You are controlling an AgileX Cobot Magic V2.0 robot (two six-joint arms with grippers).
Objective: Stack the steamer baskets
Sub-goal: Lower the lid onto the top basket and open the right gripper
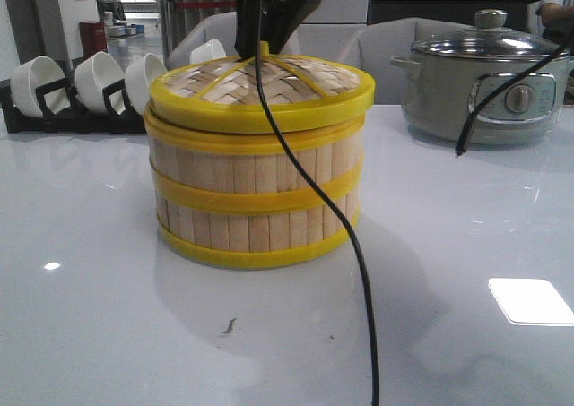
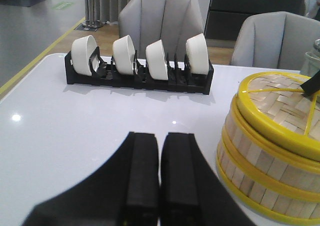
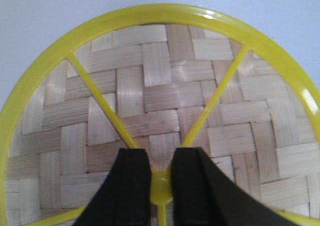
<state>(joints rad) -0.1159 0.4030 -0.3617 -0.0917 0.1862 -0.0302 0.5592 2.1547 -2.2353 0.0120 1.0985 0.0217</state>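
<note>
Stack: two steamer baskets on table, near side of bowl rack | lid tilted on stack | right gripper clamps lid's hub; left gripper closed, empty, beside stack | risk: release leaves lid askew.

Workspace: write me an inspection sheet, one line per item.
Surface: glossy white table, one small dark speck near the front.
Job's things: two steamer baskets stacked; woven lid on top, sitting slightly tilted.
Clutter: grey electric pot with glass lid, back right; white bowls in a black rack, back left.
Grippers: right claw closed on the lid's yellow centre hub; left claw shut, empty, beside the stack.
Cables: black cable hanging across the front of the stack; another hangs in front of the pot.
Surroundings: grey chairs behind the table.
</note>
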